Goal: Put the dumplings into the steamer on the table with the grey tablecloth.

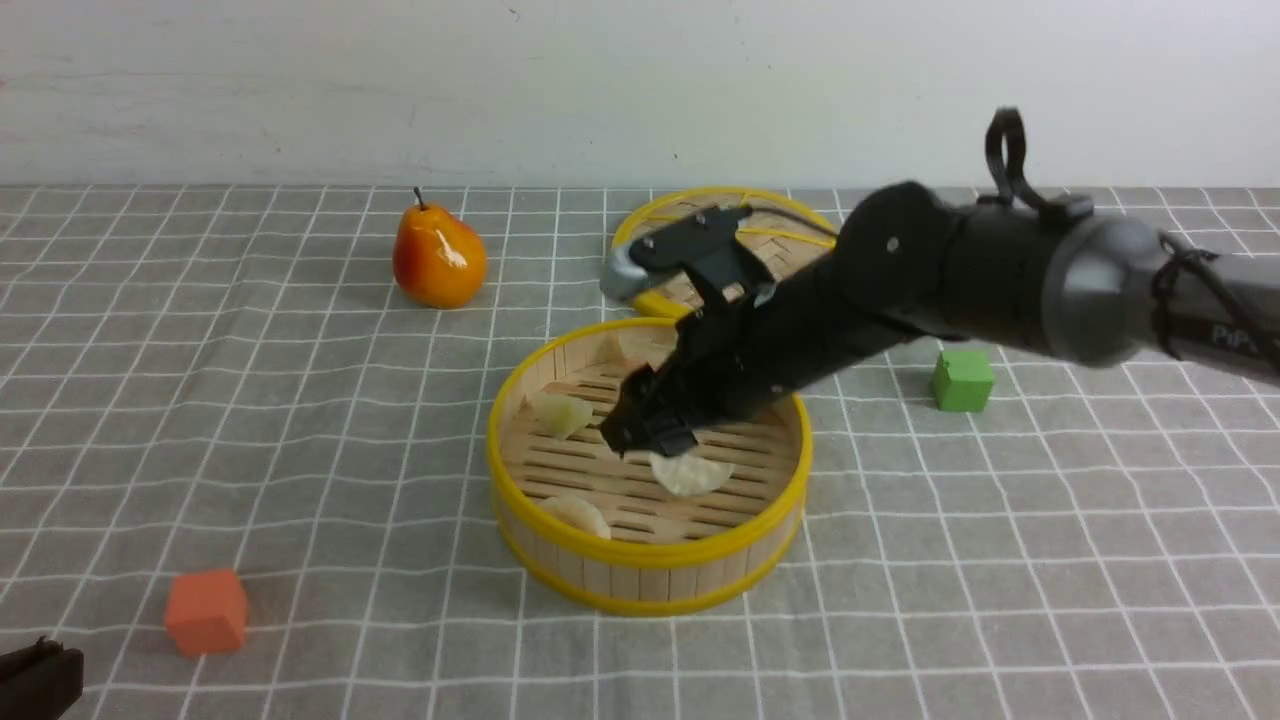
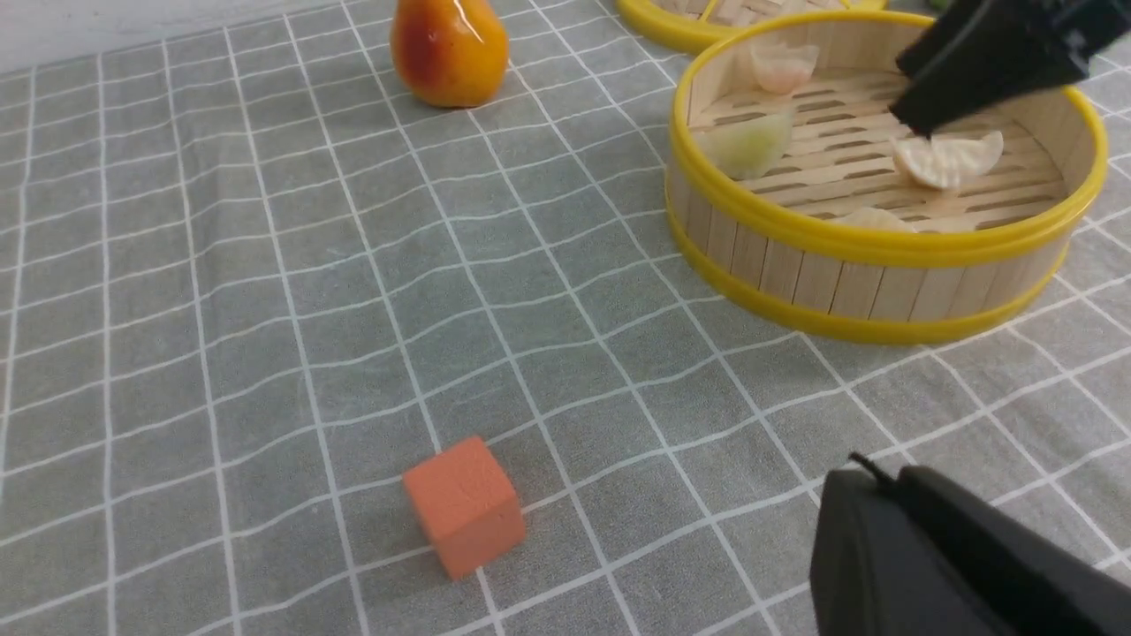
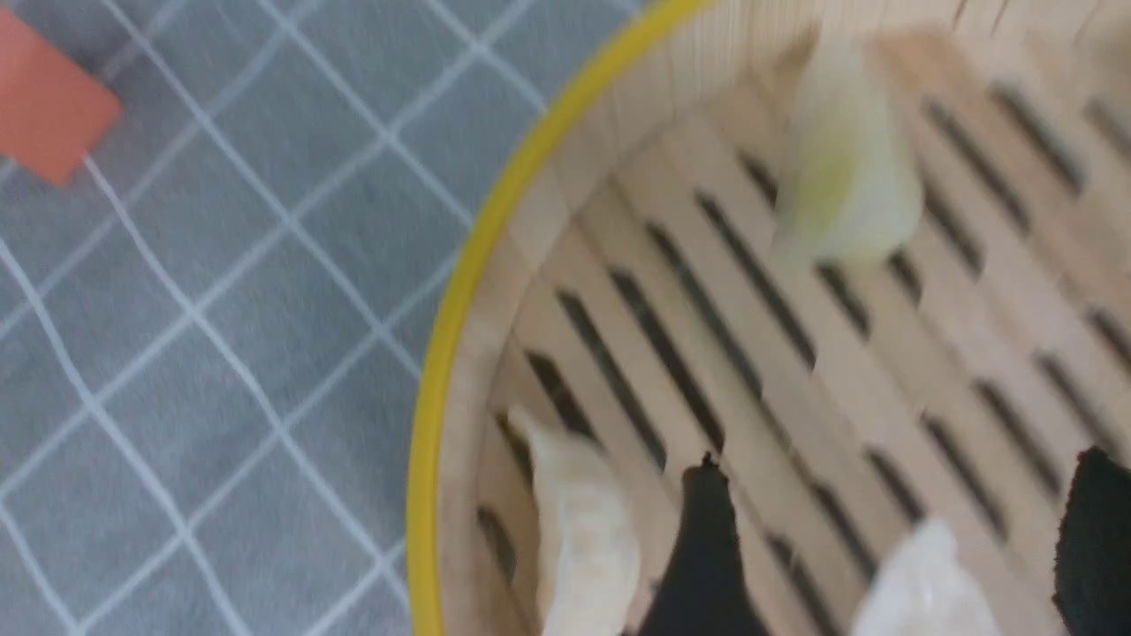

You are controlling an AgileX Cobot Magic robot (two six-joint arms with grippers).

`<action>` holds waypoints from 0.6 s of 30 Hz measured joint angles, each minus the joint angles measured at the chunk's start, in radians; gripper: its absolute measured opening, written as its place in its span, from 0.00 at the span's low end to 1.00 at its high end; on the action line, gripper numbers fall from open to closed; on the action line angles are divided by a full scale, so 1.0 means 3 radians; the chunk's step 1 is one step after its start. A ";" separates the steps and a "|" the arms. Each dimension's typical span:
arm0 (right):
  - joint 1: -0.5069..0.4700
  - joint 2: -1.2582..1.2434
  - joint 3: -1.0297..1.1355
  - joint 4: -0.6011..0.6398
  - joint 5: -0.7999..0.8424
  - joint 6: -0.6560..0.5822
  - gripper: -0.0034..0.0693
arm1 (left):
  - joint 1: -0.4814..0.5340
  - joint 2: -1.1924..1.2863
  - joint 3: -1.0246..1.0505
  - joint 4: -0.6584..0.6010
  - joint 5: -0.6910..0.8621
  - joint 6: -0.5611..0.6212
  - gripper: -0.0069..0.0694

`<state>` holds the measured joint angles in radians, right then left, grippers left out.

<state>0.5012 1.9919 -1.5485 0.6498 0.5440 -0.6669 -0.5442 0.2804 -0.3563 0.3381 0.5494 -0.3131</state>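
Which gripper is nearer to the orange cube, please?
Left. The left gripper lies close to the orange cube, on its near-left side; the right gripper is farther off, down in the steamer.

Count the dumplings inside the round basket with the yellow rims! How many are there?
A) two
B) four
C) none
B: four dumplings are inside the steamer. There is a greenish one, a pinkish one by the far wall, a pale one by the near rim, and the first-marked one just below the right claw.
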 joint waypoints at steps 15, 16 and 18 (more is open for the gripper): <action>-0.0160 0.0888 -0.0893 -0.0715 -0.0327 0.0166 0.64 | 0.0000 0.0000 0.0000 0.0029 0.0017 0.0000 0.14; -0.0168 0.0898 -0.0908 -0.0715 -0.0327 0.0168 0.64 | 0.0000 0.0000 0.0000 0.0033 0.0017 0.0000 0.14; -0.0172 0.0898 -0.0931 -0.0715 -0.0332 0.0169 0.64 | 0.0000 0.0000 0.0000 0.0042 0.0021 0.0000 0.14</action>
<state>0.4496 2.2612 -1.8277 0.4355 0.4445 -0.6163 -0.5442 0.2804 -0.3563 0.3509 0.5557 -0.3131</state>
